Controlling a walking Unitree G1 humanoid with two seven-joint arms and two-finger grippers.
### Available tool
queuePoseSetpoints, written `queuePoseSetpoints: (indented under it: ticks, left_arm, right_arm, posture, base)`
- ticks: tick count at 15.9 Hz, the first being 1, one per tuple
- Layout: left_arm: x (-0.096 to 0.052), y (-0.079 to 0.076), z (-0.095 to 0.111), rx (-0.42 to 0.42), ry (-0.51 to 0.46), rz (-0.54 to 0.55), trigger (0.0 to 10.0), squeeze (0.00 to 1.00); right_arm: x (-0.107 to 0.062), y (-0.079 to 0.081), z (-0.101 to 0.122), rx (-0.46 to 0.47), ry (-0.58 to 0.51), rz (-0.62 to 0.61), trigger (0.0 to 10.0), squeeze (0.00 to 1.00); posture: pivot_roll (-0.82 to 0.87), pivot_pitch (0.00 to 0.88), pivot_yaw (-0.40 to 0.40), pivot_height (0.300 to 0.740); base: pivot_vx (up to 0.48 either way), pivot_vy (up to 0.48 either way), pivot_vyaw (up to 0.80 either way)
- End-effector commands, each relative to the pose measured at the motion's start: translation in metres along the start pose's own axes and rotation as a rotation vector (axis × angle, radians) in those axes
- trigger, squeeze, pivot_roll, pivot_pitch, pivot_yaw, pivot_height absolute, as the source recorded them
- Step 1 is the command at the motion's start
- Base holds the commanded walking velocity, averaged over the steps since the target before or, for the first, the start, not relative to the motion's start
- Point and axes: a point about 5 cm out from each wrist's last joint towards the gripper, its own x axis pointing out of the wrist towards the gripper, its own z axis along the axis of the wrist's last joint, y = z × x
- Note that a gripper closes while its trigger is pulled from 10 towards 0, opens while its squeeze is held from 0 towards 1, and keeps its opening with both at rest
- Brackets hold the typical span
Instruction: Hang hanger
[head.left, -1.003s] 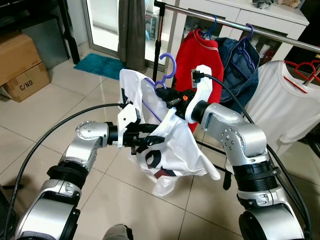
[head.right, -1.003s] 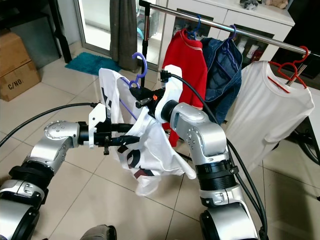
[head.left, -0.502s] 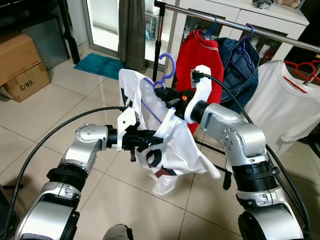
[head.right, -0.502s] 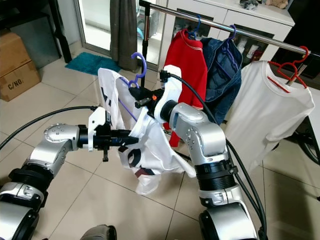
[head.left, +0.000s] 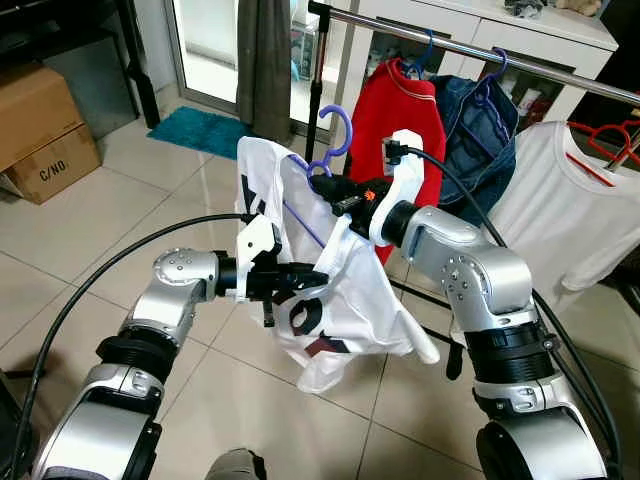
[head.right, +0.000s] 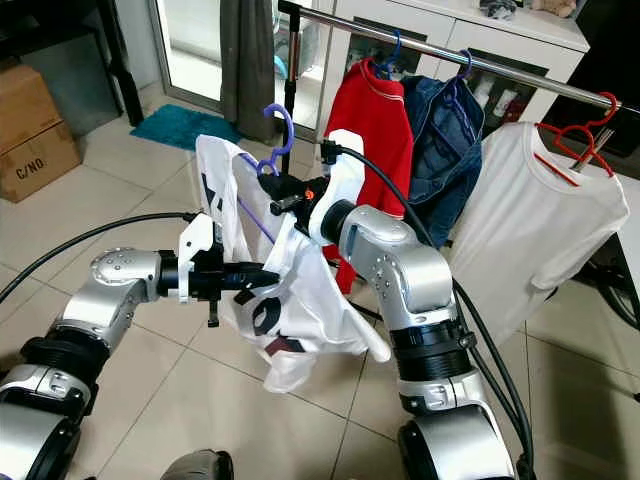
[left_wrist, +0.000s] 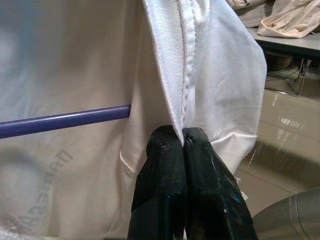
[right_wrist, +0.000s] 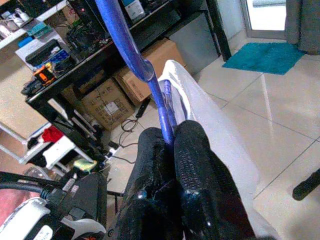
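Right gripper (right_wrist: 172, 137) clamped tight on purple plastic hanger (head.left: 335, 140), held mid-air in front of metal clothes rail (head.left: 470, 45), same spot as before. Left gripper (left_wrist: 182, 137) pinched shut on seam of white printed t-shirt (head.left: 350, 300); since 0.5 s ago shirt hem hangs slightly lower, left arm barely shifted.

A home: tiled floor (head.left: 90, 230), clothes rail (head.left: 470, 45), cardboard boxes (head.left: 40, 130).
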Motion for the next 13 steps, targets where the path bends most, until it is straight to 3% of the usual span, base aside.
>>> queuePoseSetpoints:
  ticks: [1, 4, 8, 11, 13]
  left_arm:
    - [0.006, 0.002, 0.01, 0.032, 0.001, -0.013, 0.0, 0.0]
    - [0.016, -0.008, 0.03, 0.092, -0.035, -0.071, 0.0, 0.0]
    - [0.027, -0.017, 0.049, 0.138, -0.078, -0.111, 0.0, 0.0]
    - [0.035, -0.027, 0.054, 0.124, -0.082, -0.142, 0.0, 0.0]
    - [0.042, -0.035, 0.054, 0.095, -0.107, -0.158, 0.0, 0.0]
  right_arm:
    - [-0.003, -0.004, 0.006, -0.025, -0.02, -0.026, 10.0, 0.0]
    - [0.001, -0.007, -0.008, -0.098, 0.032, -0.096, 10.0, 0.0]
    - [0.009, -0.009, -0.025, -0.112, 0.085, -0.163, 10.0, 0.0]
    - [0.017, -0.006, -0.032, -0.126, 0.102, -0.181, 10.0, 0.0]
    - [0.022, 0.004, -0.039, -0.124, 0.144, -0.107, 10.0, 0.0]
  posture:
    - [-0.02, 0.0, -0.057, 0.74]
    - [-0.01, 0.0, -0.058, 0.74]
    - [0.0, 0.0, -0.063, 0.74]
    - [0.0, 0.0, -0.058, 0.74]
    - [0.0, 0.0, -0.056, 0.74]
  base:
    - [0.0, 0.0, 0.0]
    - [0.0, 0.0, 0.0]
    - [0.0, 0.0, 0.0]
    - [0.0, 0.0, 0.0]
    - [0.0, 0.0, 0.0]
